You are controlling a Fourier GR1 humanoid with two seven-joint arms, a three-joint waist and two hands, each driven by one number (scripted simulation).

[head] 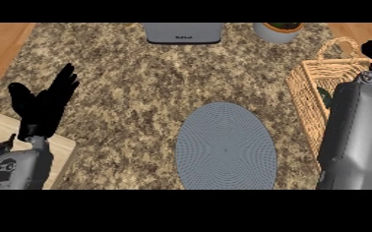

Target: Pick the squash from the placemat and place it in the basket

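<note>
The oval grey-blue placemat (225, 147) lies at the lower middle of the counter with nothing on it. At the right edge stands the wicker basket (309, 86), its looped handle rising at the back. My right forearm runs up the right side and over the basket. Only a black bit of the right hand (366, 49) shows at the view's edge, beyond the handle. Inside the basket, against the forearm, is a small dark green patch (324, 97); it may be the squash, mostly hidden. At the left, my left hand (45, 103) rests open, fingers up.
A grey appliance (181, 32) stands at the back middle and a white plant pot (277, 31) at the back right. A pale wooden board (64, 150) lies at the lower left under my left forearm. Speckled stone counter surrounds the placemat.
</note>
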